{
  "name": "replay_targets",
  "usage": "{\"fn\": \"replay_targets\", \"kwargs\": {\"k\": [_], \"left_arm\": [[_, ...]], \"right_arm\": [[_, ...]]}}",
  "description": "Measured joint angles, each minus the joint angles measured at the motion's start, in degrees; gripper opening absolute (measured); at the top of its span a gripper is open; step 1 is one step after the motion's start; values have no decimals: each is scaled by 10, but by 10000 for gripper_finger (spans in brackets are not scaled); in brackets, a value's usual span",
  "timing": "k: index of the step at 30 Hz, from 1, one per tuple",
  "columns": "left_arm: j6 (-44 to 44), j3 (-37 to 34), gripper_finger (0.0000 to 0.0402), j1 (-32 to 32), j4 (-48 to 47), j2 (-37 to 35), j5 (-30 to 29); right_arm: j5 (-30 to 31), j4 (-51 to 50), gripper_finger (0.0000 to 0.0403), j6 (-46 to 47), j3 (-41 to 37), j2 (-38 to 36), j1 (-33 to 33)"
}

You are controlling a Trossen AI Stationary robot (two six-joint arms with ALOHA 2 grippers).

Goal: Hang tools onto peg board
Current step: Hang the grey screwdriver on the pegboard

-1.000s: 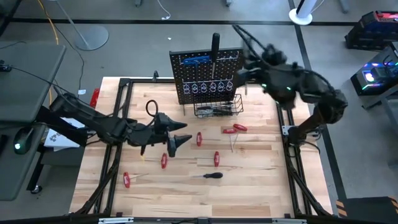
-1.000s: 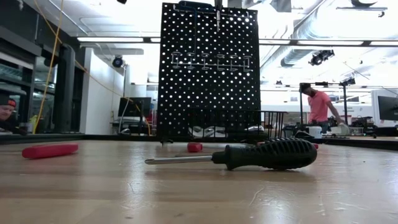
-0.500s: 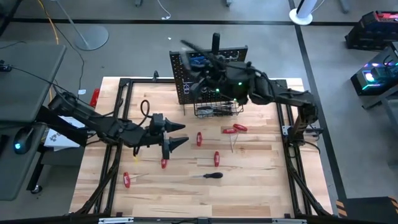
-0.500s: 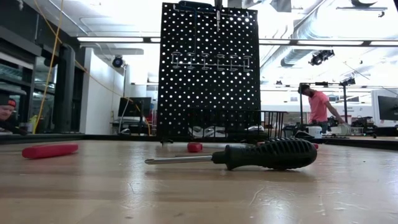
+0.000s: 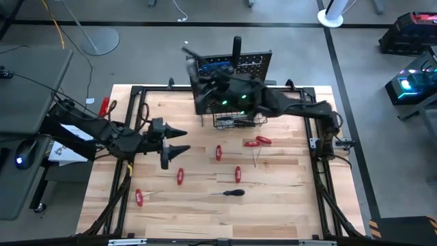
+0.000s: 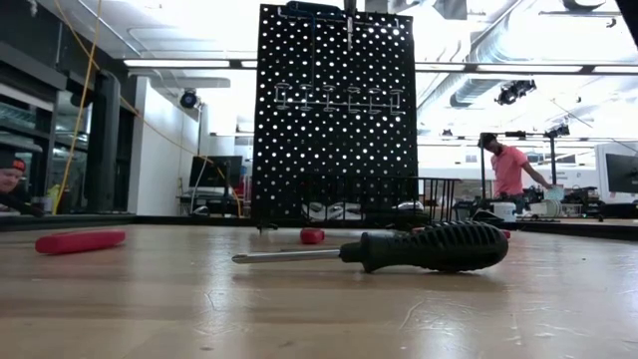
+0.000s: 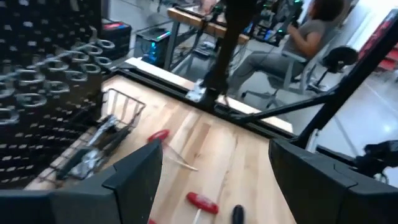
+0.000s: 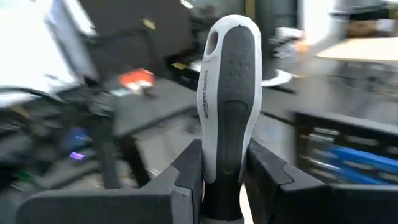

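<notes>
The black peg board (image 5: 231, 80) stands upright at the table's far edge, with a blue T-handle key (image 5: 215, 66), metal loop hooks, a wire basket (image 5: 239, 120) and a black-handled screwdriver (image 5: 237, 48) standing at its top. My right gripper (image 5: 203, 74) is above the board's left part, shut on a grey-and-black screwdriver (image 8: 227, 93). My left gripper (image 5: 174, 140) hovers open and empty over the table's left half. Several red-handled tools (image 5: 218, 152) and a black screwdriver (image 5: 232, 193) lie flat on the wood. My right gripper pinches the screwdriver's handle at its narrow lower part (image 8: 224, 177) between the two fingers (image 8: 186, 171). The handle's rounded butt end (image 8: 227, 31) sticks out past the fingertips. The tool is lifted clear, above the peg board; its shaft is hidden behind the gripper.
The low view shows the black screwdriver (image 6: 429, 247) nearest, a red tool (image 6: 80, 240) at the left and the peg board (image 6: 334, 110) behind. The left wrist view shows the basket with metal tools (image 7: 99, 149). People (image 6: 510, 165) are in the room beyond the table.
My right gripper has swung with the screwdriver from beyond the board's right side toward the table's left, and is now over the board's left part. My left gripper has drawn back toward the table's left edge and a little toward the far edge, staying open.
</notes>
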Motion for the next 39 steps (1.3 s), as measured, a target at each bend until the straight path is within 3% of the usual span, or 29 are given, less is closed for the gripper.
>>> {"fn": "replay_targets", "kwargs": {"k": [4,9,12,15,17,25,29,34,39], "left_arm": [[17,0,285,0,-14,-17,-9],[28,0,285,6,-18,-21,-8],[28,0,285,11,-21,-20,-7],[28,0,285,23,-20,-20,-7],[24,0,285,33,-20,-20,-10],[-1,0,285,66,-19,0,-60],[-15,0,285,73,-13,18,-62],[-17,0,285,73,0,44,-66],[-21,0,285,73,4,64,-68]], "right_arm": [[59,-71,71,31,-78,-68,9],[144,-21,71,166,-372,-234,45],[174,101,71,205,-526,-359,68],[180,295,71,115,-591,-431,74],[181,350,71,35,-586,-434,65],[133,334,71,-109,-440,-324,-16],[135,311,71,-139,-398,-297,-51],[94,312,71,-142,-388,-274,-81],[120,319,71,-148,-396,-254,-85]]}}
